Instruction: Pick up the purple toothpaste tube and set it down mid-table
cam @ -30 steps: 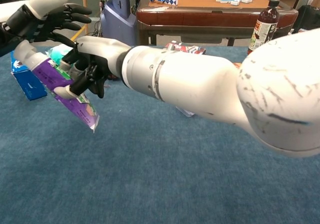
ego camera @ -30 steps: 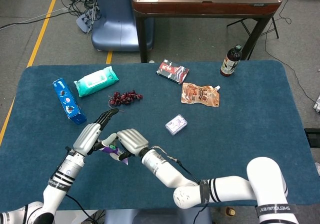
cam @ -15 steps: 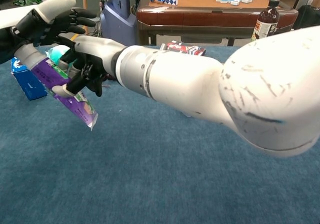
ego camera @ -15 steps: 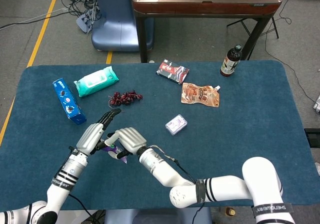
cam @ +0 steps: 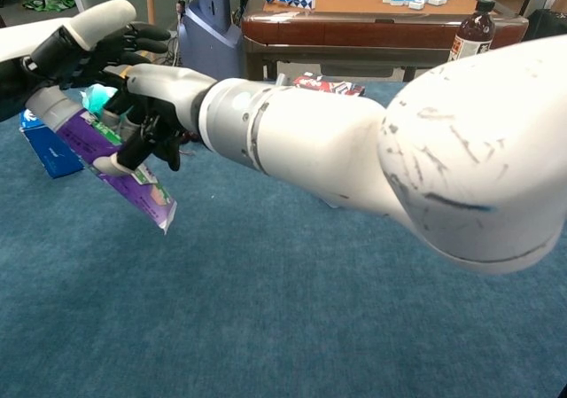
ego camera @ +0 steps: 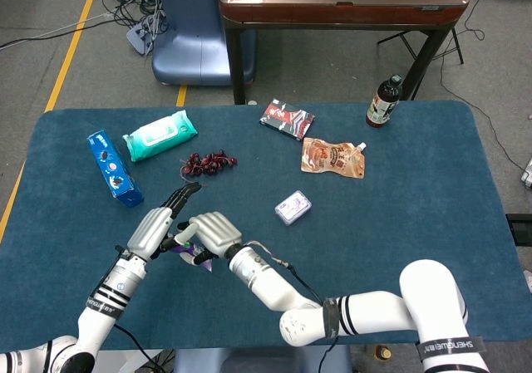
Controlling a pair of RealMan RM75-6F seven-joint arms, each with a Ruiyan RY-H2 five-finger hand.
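Near the table's (ego camera: 416, 190) front-left, the right hand (cam: 155, 105) grips the purple tube (cam: 115, 163) — fingers curled around its middle, the tube tilted and lifted off the cloth, crimped end lowest. Just beside it the left hand (cam: 84, 43) has its dark fingers extended over the tube's cap end; whether they hold it I cannot tell. A blue box (ego camera: 115, 168) lies further left.

wipes pack (ego camera: 160, 135) right of box (ego camera: 115, 168), grapes (ego camera: 208, 163) between them and pouch (ego camera: 332, 158), bottle (ego camera: 384, 100) behind
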